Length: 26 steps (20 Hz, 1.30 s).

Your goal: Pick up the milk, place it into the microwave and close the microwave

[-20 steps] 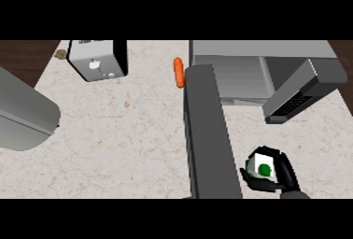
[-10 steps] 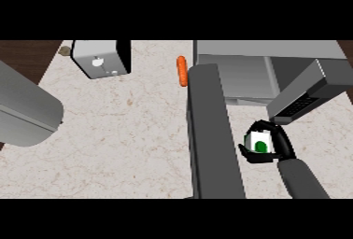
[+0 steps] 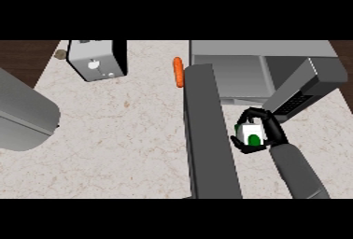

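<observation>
milk (image 3: 251,134): mostly visible in right hand (image 3: 265,132) | grey object (image 3: 21,114): cut by left edge, perhaps an arm

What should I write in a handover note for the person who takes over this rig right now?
Right hand: shut on the milk, held in front of the open microwave.
Left hand: not in view.
Microwave door: open, swung out toward the robot.
Done: milk picked up.
Left: put the milk inside the microwave, let go, close the door.
A carrot lies beside the microwave; not part of the job.
</observation>
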Each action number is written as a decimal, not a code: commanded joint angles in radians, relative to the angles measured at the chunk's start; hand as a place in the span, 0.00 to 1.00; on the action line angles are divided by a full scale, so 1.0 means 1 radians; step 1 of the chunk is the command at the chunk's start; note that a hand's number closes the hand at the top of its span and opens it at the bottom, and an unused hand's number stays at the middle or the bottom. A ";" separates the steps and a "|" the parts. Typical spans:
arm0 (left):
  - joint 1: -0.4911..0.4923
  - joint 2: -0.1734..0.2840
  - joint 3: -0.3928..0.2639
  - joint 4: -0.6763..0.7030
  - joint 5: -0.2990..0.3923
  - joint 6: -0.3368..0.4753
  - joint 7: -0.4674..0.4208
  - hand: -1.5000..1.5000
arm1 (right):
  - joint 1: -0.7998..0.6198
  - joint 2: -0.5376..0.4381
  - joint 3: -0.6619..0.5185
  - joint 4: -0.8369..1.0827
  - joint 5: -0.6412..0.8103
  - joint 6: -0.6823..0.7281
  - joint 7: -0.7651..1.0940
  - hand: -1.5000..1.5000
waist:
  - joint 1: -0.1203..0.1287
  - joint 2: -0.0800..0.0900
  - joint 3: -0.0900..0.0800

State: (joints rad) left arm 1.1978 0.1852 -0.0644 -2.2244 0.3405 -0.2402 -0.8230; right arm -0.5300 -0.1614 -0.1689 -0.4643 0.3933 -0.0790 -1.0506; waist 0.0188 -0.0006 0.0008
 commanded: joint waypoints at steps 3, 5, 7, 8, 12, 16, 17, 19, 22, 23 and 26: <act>-0.021 0.000 0.038 0.041 0.013 -0.019 0.010 0.00 | -0.071 0.027 0.013 -0.123 0.003 -0.061 0.110 1.00 | -0.012 -0.003 -0.001; -0.014 0.004 0.062 0.003 0.042 -0.023 0.036 0.00 | -0.107 0.027 -0.001 -0.077 0.006 -0.092 0.154 1.00 | -0.002 0.001 0.000; 0.040 -0.015 0.030 -0.029 0.001 -0.032 0.016 0.00 | -0.145 0.016 -0.006 -0.116 -0.011 -0.052 0.231 1.00 | -0.002 -0.001 -0.001; -0.023 -0.039 0.003 0.013 -0.024 0.011 0.052 0.00 | -0.182 0.024 0.010 -0.146 -0.004 -0.040 0.307 1.00 | -0.011 -0.002 -0.001; -0.069 -0.003 0.092 0.055 0.061 -0.028 0.072 0.00 | -0.255 0.022 0.010 -0.050 0.011 -0.034 0.346 1.00 | 0.002 0.003 -0.001; -0.093 0.022 0.130 0.106 0.059 -0.076 0.039 0.00 | -0.357 0.007 -0.019 0.081 0.034 -0.123 0.336 1.00 | 0.030 0.013 0.000; -0.144 -0.011 0.100 0.113 0.032 -0.024 0.066 0.00 | -0.397 0.001 -0.020 0.098 0.050 -0.164 0.381 1.00 | 0.031 0.017 0.000; -0.145 0.009 0.096 0.062 0.062 -0.026 0.120 0.00 | -0.386 0.022 -0.028 0.146 0.062 -0.248 0.349 1.00 | 0.043 0.028 0.002; -0.163 0.015 0.091 0.140 0.034 -0.052 0.102 0.00 | -0.489 -0.011 -0.041 0.192 0.069 -0.266 0.439 1.00 | 0.059 0.029 0.001; -0.166 0.019 0.093 0.112 0.041 -0.054 0.105 0.00 | -0.462 -0.022 -0.040 0.215 0.078 -0.286 0.405 1.00 | 0.067 0.035 0.002; -0.190 0.027 0.109 0.135 0.046 -0.056 0.110 0.00 | -0.478 -0.033 -0.093 0.238 0.045 -0.373 0.465 1.00 | 0.069 0.036 0.002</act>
State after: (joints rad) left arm 1.0230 0.2005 0.0340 -2.1075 0.3840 -0.2852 -0.7211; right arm -0.9766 -0.1798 -0.2230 -0.2728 0.4519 -0.3690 -0.6329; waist 0.0769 0.0314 0.0021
